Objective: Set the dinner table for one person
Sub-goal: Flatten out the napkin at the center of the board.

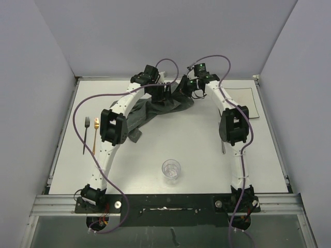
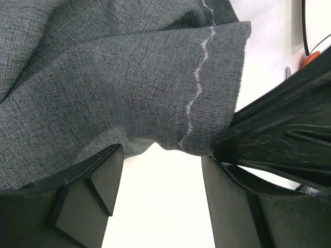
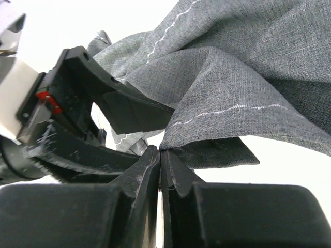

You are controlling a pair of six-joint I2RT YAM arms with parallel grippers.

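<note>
Since the dinner table (image 1: 196, 139) spreads white beneath everything, from the arm bases to the far wall, there is room to open a cloth on it. Far left lie a black fork (image 1: 85, 135) and a gold utensil (image 1: 95, 137) side by side, well apart from the work. Next comes the left gripper (image 2: 161, 161), its pincer wide, with the stitched edge of the dark grey placemat (image 1: 155, 111) just at its fingertips but not clamped. The placemat sits bunched and folded near the far middle of the table. To its right, the right gripper (image 3: 160, 154) has its pincer closed narrow, pinching a folded corner of the cloth. The step in hand looks to be spreading the placemat flat. To do it well, the left gripper should take the stitched hem alone, one layer only, before either arm pulls. Then both should draw apart evenly and low, so the cloth unfolds rather than drags. A white square plate (image 1: 242, 98) waits far right.
</note>
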